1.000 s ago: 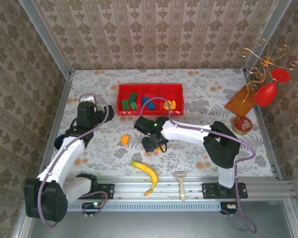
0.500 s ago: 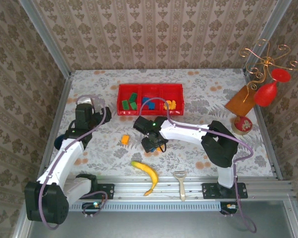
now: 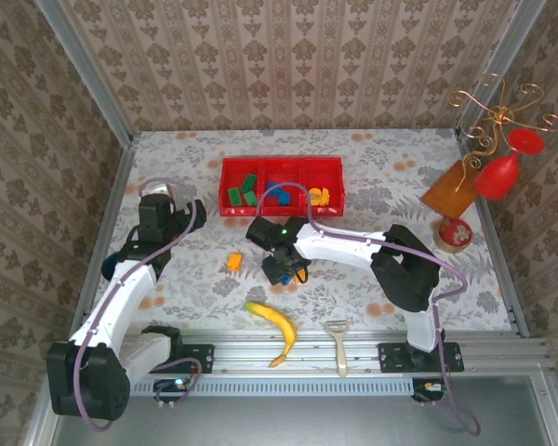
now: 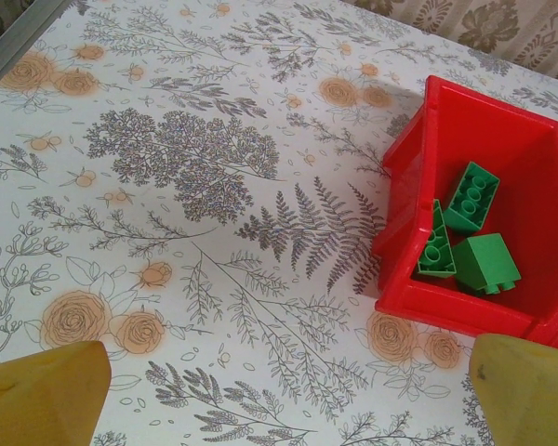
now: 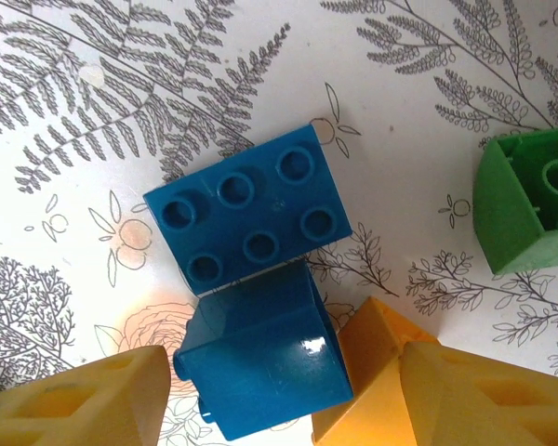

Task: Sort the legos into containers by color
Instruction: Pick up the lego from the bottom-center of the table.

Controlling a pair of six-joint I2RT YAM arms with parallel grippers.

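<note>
The tipped blue brick [image 5: 260,372] is lying on its side on the tablecloth [image 5: 93,111], directly between the yellow fingertips [image 5: 74,404] of the right gripper [image 5: 279,404]. The jaws are standing spread and not clenching anything. From the gripper, the studded blue brick [image 5: 246,218] is sitting at 12 o'clock, touching the tipped one, with its long axis running roughly from 8 to 2 o'clock. An orange brick [image 5: 367,367] is wedging in at 3 o'clock, between the tipped blue brick and the right-hand finger. By my reading a straight close is risking catching both. A green brick [image 5: 525,204] is lying at 2 o'clock, apart from the others. In the overhead view the red tray [image 3: 232,208] is lying at 12 o'clock from this gripper, near it, and its middle compartment [image 3: 281,192] is holding blue pieces, so the carry looks short. A loose orange brick [image 3: 234,262] is waiting at 9 o'clock. The right arm is plainly the nearer one. The left gripper [image 4: 284,400] is hanging released over bare cloth, the tray's left end at its 2 o'clock with green bricks [image 4: 470,237] inside. The right wrist view is giving the crowding of bricks between the fingers, which the overhead view is hiding under the gripper. The overhead view is giving the bearing to the tray.
</note>
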